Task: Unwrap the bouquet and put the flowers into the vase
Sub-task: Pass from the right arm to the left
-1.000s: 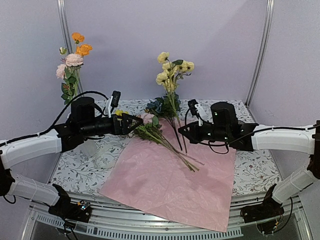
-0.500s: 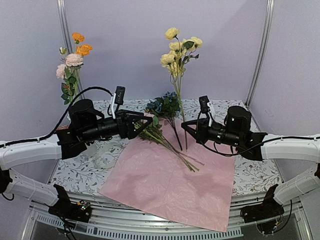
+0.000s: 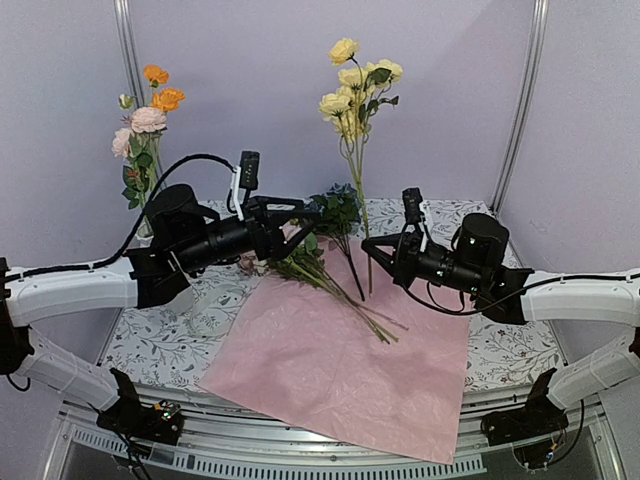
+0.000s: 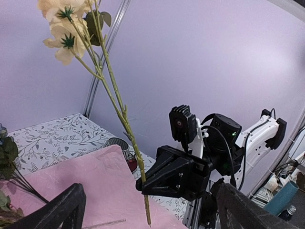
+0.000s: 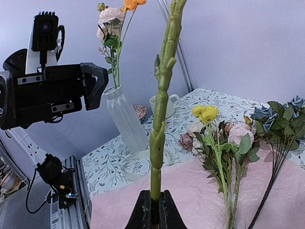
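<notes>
– Paper [image 3: 340,370] nearest?
– Yes, pink, spread flat; loose flowers [image 3: 325,275] lie across its far part.
– And the arms?
– The right gripper [image 3: 368,250] is clamped on a yellow rose stem [image 3: 356,180], holding it upright above the paper. The left gripper [image 3: 306,222] hovers over the loose flowers, jaws wide, holding nothing.
– Farther back?
– The vase [image 5: 125,119] stands far left, pink and orange blooms in it.

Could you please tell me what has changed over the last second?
The right gripper, shut on the cream flower stem, has lifted it higher. The open left gripper has risen and moved toward that stem, holding nothing. The remaining flowers, the pink wrapping paper and the vase stayed put.
</notes>
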{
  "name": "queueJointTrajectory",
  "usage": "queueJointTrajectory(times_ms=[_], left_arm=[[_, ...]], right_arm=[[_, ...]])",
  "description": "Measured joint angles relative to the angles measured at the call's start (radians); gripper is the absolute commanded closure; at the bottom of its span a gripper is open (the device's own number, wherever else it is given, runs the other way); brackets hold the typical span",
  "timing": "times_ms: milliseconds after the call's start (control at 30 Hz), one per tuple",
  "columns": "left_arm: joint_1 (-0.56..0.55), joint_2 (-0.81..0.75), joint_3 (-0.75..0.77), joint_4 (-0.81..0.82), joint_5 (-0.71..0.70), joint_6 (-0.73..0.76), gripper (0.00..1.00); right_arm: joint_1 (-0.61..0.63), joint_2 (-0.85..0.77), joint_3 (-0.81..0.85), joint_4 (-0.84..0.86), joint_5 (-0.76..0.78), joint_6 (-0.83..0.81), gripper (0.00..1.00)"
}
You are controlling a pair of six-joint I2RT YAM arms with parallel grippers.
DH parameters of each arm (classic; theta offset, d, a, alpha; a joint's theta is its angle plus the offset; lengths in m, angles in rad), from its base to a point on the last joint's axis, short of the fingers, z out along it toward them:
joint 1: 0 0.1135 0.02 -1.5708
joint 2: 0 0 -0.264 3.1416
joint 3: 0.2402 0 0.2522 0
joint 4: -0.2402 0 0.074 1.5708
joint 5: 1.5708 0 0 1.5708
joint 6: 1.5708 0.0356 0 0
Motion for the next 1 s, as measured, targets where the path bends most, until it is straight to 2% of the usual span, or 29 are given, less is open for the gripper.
queueJointTrajectory(times_ms=[533, 733, 1000], left_arm=[[-0.017, 0.145, 0.076, 0.119, 0.048, 0.011, 0.02], [-0.018, 0.165, 0.085, 0.134, 0.067, -0.001, 0.12], [-0.018, 0.166, 0.095, 0.149, 0.065, -0.034, 0.39]], right_arm=[[0.043, 0.024, -0.002, 0.109, -0.058, -0.004, 0.97], [0.075, 0.060, 0.006, 0.114, -0.068, -0.016, 0.97], [0.124, 0.086, 0.034, 0.114, -0.076, -0.057, 0.97]])
